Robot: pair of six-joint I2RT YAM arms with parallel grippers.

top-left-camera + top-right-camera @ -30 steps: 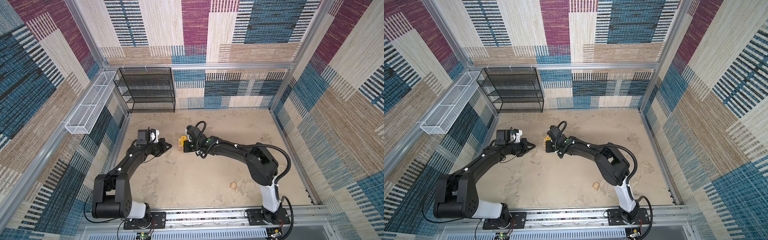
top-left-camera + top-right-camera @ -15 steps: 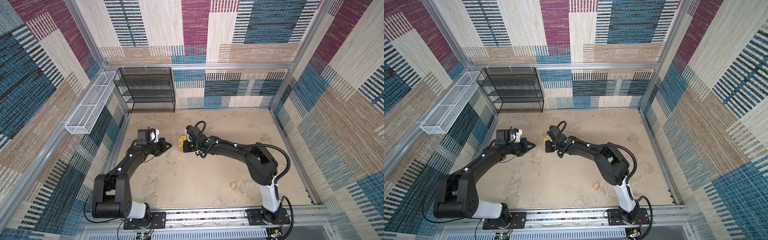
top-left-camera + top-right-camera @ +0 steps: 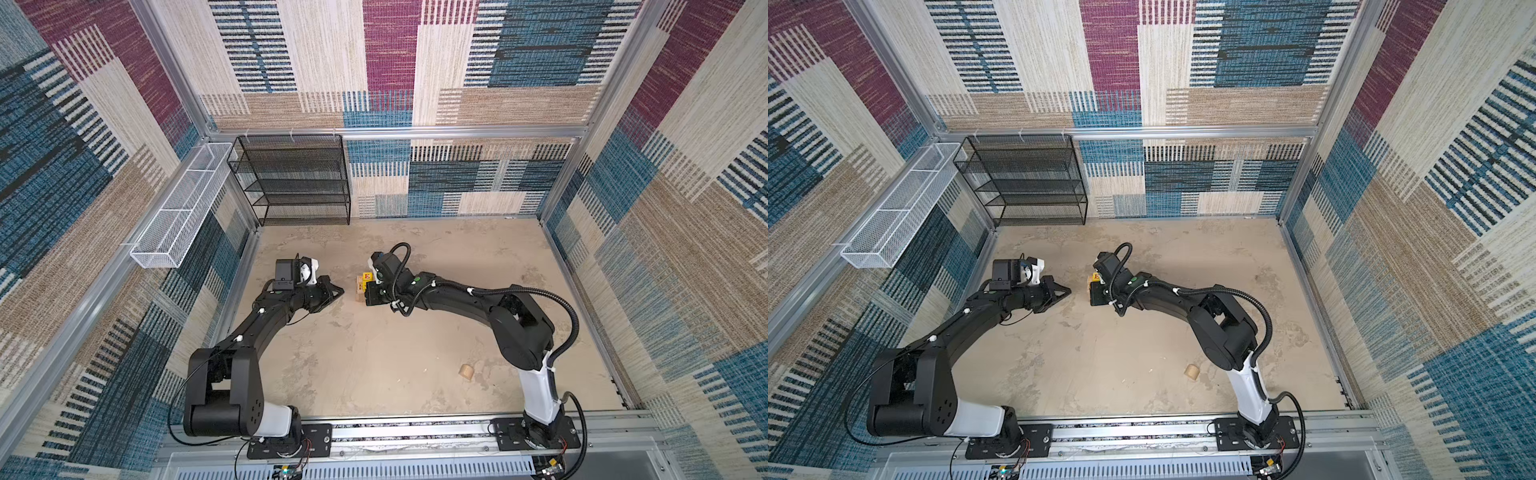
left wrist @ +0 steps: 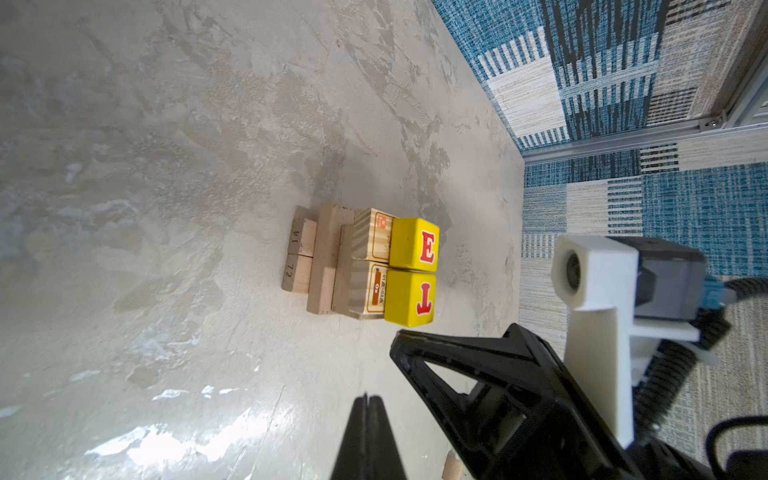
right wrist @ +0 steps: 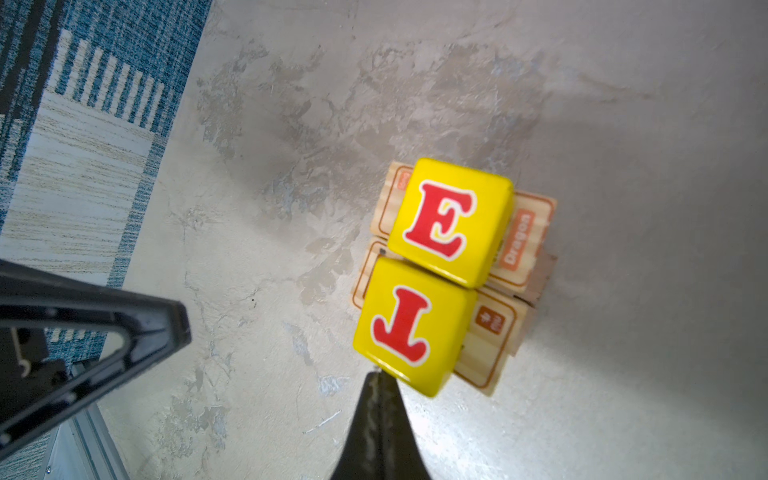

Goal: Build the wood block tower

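Centrally, tower (image 3: pixel 362 286), leftward wire basket (image 3: pixel 176 226), mesh shelf (image 3: pixel 297 178)

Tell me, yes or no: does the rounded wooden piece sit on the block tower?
No, the rounded piece lies alone on the table, well apart from the tower.

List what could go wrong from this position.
The shut right tool sits close beside the nearer yellow red-lettered cube; a slight advance could shove it off the printed tan wood blocks. The rounded tan wood piece lies alone, far from the tower; it could roll when grasped.
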